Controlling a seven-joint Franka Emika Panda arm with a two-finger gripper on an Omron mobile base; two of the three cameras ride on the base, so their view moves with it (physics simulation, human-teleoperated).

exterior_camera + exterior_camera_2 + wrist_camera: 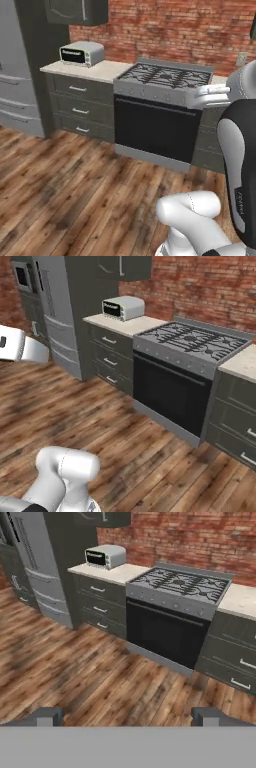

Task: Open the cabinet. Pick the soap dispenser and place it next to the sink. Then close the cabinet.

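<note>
Cabinet point(76, 11), dark grey-green wall unit with arched-panel door and long vertical silver bar handle point(83, 10), hung high above the counter corner, door shut; also seen in right base view point(122, 267) and at top edge of hand view point(102, 518). Directly below: boxy silver toaster oven point(81, 53) with dark glass front, sitting on pale beige stone countertop point(102, 70). Under countertop, stack of dark grey-green drawers point(80, 107) with short horizontal silver handles. Right of drawers, touching them: stainless range point(159, 117) with black grates on top and black glass oven door. Further beige counter and more drawers point(235, 416) on range's far side. Left of drawers, tall grey fridge panel point(55, 311). Red brick wall point(180, 27) behind everything. Brown wood plank floor point(65, 190) in front. Gripper point(128, 717) raised over floor, well apart from cabinet, pointed toward range; dark fingertips point(47, 716) spread wide, nothing between them.
</note>
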